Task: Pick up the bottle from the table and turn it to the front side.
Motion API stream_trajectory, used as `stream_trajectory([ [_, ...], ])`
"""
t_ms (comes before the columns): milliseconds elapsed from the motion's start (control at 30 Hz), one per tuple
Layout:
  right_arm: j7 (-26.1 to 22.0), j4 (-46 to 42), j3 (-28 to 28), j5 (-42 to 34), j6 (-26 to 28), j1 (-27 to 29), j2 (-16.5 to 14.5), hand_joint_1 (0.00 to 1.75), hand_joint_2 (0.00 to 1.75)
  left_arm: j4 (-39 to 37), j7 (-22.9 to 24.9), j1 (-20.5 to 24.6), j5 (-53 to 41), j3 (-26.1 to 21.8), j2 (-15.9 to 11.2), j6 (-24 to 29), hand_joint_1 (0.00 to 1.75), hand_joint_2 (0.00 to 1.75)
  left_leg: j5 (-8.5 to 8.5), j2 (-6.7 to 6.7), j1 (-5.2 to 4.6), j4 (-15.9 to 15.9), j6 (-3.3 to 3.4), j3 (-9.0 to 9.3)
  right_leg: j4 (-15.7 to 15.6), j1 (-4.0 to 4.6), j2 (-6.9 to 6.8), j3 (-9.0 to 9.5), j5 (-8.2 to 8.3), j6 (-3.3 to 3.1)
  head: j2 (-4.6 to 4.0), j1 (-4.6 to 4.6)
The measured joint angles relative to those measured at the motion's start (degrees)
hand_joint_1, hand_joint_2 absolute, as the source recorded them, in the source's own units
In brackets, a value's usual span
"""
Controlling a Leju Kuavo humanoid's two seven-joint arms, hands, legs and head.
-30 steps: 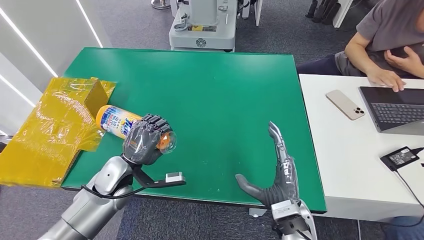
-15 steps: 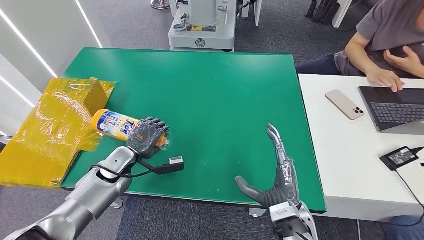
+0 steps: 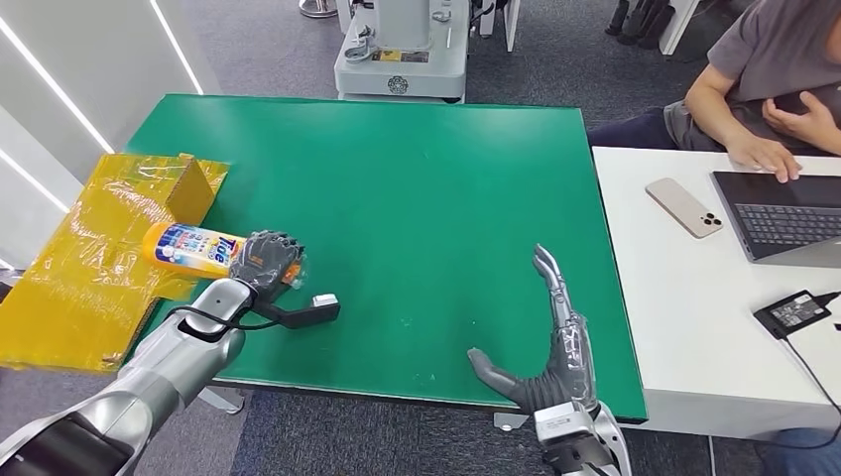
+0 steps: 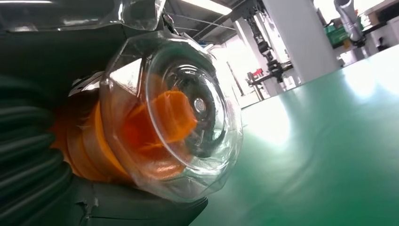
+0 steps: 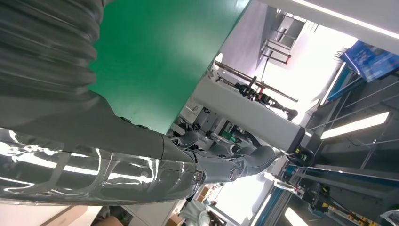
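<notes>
On table (image 3: 417, 178): 1 bottle (image 3: 188, 248), L hand (image 3: 266, 260).

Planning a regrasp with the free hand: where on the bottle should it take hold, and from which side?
Likely the labelled body of the bottle, from above. It lies on its side, and the left hand already grips the cap end. The right hand is open, far across the table.

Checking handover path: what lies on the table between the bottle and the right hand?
Bare green table in the head view, between bottle and right hand.
</notes>
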State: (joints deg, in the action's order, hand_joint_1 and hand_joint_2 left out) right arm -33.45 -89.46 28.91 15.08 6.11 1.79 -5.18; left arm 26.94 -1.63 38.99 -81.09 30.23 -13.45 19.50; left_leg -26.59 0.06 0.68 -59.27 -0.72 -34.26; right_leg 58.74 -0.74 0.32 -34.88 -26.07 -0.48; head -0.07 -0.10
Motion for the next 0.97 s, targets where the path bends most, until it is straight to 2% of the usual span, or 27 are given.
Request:
stream_trajectory([
  [267, 0.03, 0.02, 0.16, 0.04, -0.03, -0.10, -0.12, 0.00, 1.75, -3.93, -1.46, 0.55, -2.83, 0.00, -1.90, 2.91, 1.75, 1.75, 0.00, -0.02, 0.00, 0.00, 0.00, -0.01, 0.00, 0.00, -0.03, -0.01, -0.01, -0.01, 0.00, -0.01],
  [700, 0.03, 0.00, 0.43, -0.15, 0.76, 0.09, -0.14, 0.00, 1.75, -6.53, -3.77, 1.23, -1.23, -0.34, -4.15, 0.27, 1.75, 1.75, 0.00, -0.02, 0.00, 0.00, -0.01, 0.00, 0.00, 0.00, -0.02, -0.01, -0.01, -0.01, 0.00, -0.01],
  [967, 0.57, -0.09, 0.43, 0.02, 0.87, -0.04, -0.52, 0.00, 1.75, -7.37, -3.73, 1.07, 1.99, -4.28, -6.06, -0.57, 1.75, 1.75, 0.00, -0.01, 0.03, 0.01, -0.01, -0.01, 0.01, 0.01, -0.01, -0.01, -0.01, -0.01, 0.00, 0.00],
])
